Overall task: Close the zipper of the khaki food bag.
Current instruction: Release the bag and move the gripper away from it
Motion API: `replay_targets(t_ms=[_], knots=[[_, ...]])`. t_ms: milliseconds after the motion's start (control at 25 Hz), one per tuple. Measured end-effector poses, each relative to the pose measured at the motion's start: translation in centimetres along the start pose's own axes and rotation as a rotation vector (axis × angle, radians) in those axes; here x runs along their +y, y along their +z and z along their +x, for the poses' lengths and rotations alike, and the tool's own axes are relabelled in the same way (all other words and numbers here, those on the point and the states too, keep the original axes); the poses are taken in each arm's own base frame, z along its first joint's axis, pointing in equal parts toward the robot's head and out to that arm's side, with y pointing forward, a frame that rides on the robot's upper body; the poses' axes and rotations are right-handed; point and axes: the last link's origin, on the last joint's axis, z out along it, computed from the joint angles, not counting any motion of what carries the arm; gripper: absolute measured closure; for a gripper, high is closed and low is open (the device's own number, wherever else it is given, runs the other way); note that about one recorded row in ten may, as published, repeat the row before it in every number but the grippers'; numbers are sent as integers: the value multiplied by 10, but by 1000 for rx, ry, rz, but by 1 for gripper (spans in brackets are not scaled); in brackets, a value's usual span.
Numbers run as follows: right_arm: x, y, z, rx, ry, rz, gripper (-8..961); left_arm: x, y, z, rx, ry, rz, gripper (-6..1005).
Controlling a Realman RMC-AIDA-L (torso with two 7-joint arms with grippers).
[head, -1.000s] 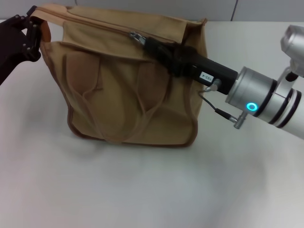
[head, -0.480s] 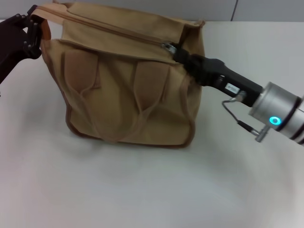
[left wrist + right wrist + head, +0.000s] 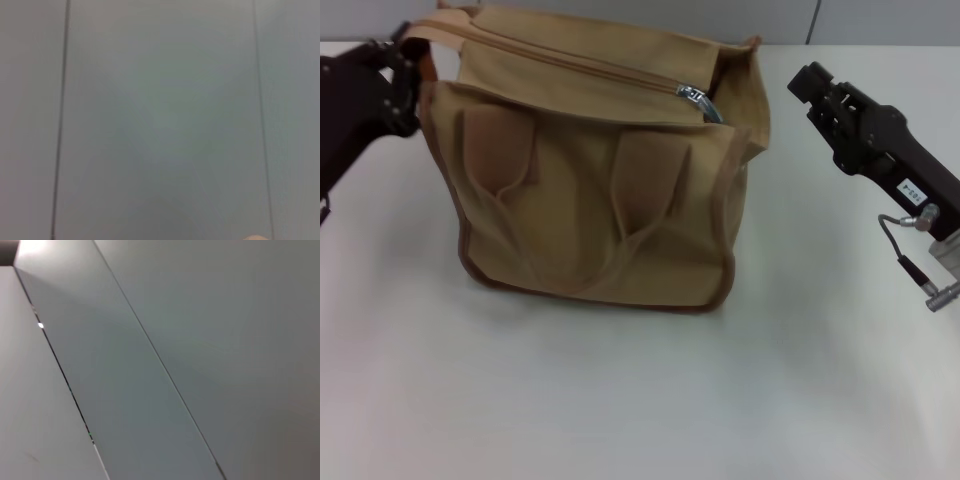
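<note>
The khaki food bag (image 3: 590,190) stands upright in the middle of the white table in the head view. Its zipper (image 3: 570,62) runs along the top edge. The silver pull tab (image 3: 693,95) sits near the bag's right end, with a short dark gap just past it. My left gripper (image 3: 408,72) is shut on the bag's top left corner. My right gripper (image 3: 808,88) is shut and empty, in the air to the right of the bag and apart from it. Neither wrist view shows the bag or any fingers.
The white table (image 3: 620,400) stretches in front of the bag and to its right. A grey panelled wall (image 3: 880,20) runs behind the table, and both wrist views show only grey panels (image 3: 160,120) with seams (image 3: 160,365).
My right gripper pulled the tab along the zipper to the bag's right end, let go of it and drew back to the right. The left gripper kept its hold.
</note>
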Motion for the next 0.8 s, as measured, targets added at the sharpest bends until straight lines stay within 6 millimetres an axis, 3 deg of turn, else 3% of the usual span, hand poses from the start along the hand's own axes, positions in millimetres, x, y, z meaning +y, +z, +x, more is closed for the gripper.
replay_targets(t_ms=[160, 360, 400, 480, 560, 640, 800], knots=[[1, -3, 1, -7, -40, 7, 914, 7, -5, -1, 28, -35, -10, 838], [0, -7, 0, -25, -43, 29, 729, 5, -22, 8, 97, -163, 5, 822], [0, -7, 0, -26, -43, 30, 650, 3, -27, 11, 118, -190, 13, 819], [0, -7, 0, -27, -43, 31, 492, -1, -39, 19, 173, -243, 32, 726], [-1, -7, 1, -26, -42, 35, 417, -2, -48, 24, 221, -269, 43, 633], [-1, -6, 1, -27, -42, 35, 343, 7, -74, 39, 349, -252, 26, 553], [2, -7, -2, -23, -17, -2, 228, 21, -83, 43, 317, -230, -113, 415]])
